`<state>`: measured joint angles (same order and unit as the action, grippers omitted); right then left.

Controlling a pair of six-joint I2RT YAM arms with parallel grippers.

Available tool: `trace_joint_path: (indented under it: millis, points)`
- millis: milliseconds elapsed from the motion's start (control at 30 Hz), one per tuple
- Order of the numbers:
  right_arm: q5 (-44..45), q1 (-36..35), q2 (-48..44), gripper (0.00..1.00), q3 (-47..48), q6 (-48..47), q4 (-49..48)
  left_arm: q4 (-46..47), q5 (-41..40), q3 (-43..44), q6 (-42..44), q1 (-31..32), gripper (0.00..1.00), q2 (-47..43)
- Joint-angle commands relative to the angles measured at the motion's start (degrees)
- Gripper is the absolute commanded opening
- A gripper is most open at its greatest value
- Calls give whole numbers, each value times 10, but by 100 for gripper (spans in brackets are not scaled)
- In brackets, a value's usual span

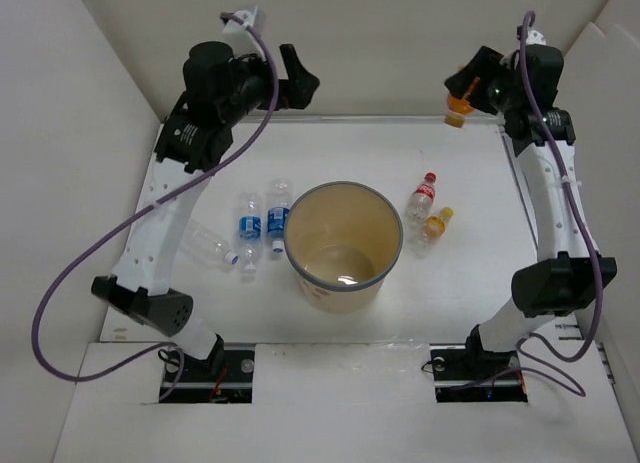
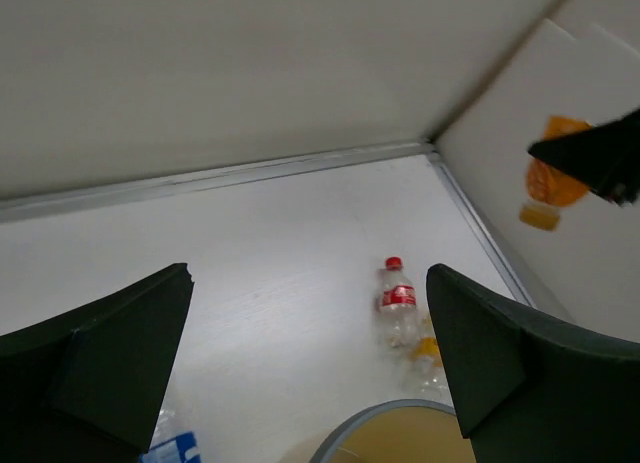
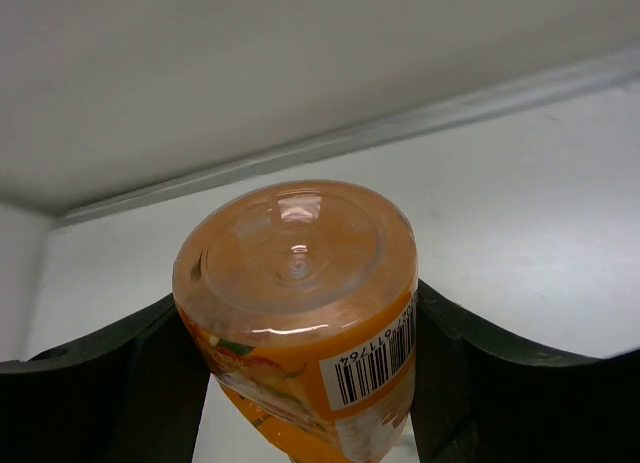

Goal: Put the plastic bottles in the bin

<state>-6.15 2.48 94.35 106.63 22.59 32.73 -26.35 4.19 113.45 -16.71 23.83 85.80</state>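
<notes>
The tan bin (image 1: 344, 245) with a grey-blue rim stands mid-table; its rim shows in the left wrist view (image 2: 400, 433). My right gripper (image 1: 466, 91) is shut on an orange bottle (image 3: 305, 313), held high at the back right, also seen in the top view (image 1: 457, 111) and the left wrist view (image 2: 552, 186). My left gripper (image 1: 300, 83) is open and empty, high at the back left. Two blue-labelled bottles (image 1: 250, 226) (image 1: 278, 215) and a clear bottle (image 1: 212, 245) lie left of the bin. A red-labelled bottle (image 1: 424, 195) and a second orange bottle (image 1: 437, 222) lie right of it.
White walls enclose the table on the back, left and right. A metal strip (image 2: 230, 173) runs along the back edge. Both arm bases sit at the near edge.
</notes>
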Motion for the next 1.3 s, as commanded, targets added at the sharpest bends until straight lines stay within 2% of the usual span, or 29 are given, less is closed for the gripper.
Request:
trace_joint_path:
  millis: [0, 67, 167, 200, 400, 567, 800, 1000, 1067, 1100, 1133, 1167, 1200, 1233, 1267]
  points:
    - [-239, -48, -16, 0, 10, 78, -129, 64, 264, 55, 58, 2, 100, 59]
    - [-280, -70, -31, 0, -8, 116, -195, 88, 351, 61, 58, 2, 100, 65]
    - [-293, -113, -36, 0, -8, 140, -243, 138, 397, 35, 28, 2, 100, 65]
    - [-304, -123, -36, 0, -8, 145, -255, 170, 440, 14, 22, 2, 100, 60]
    - [-328, -204, -25, 0, -13, 186, -333, 302, 512, -102, -20, 2, 100, 7]
    - [-328, -248, -6, 0, 1, 205, -366, 263, 473, -120, 7, 30, 100, 7]
    - [-317, -301, 14, 0, 20, 215, -366, 284, 394, -136, 7, 30, 100, -6]
    - [-317, -334, 7, 0, 8, 233, -396, 295, 357, -159, 7, 30, 100, -12]
    - [-311, -341, 7, 0, -5, 233, -401, 300, 357, -166, 7, 30, 91, -18]
    - [-311, -341, 1, 3, -5, 233, -401, 308, 357, -174, 7, 30, 66, -23]
    - [-305, -341, 0, 8, -13, 233, -401, 314, 364, -186, 7, 30, 48, -33]
    - [-300, -341, -5, 18, -13, 228, -401, 322, 364, -193, 7, 30, 31, -40]
    - [-300, -341, -5, 64, -28, 228, -401, 322, 357, -201, 2, 30, 19, -47]
    - [-300, -341, -12, 82, -34, 222, -401, 328, 357, -210, 2, 30, 15, -64]
    - [-300, -336, -21, 94, -40, 222, -401, 329, 349, -227, 2, 30, 13, -74]
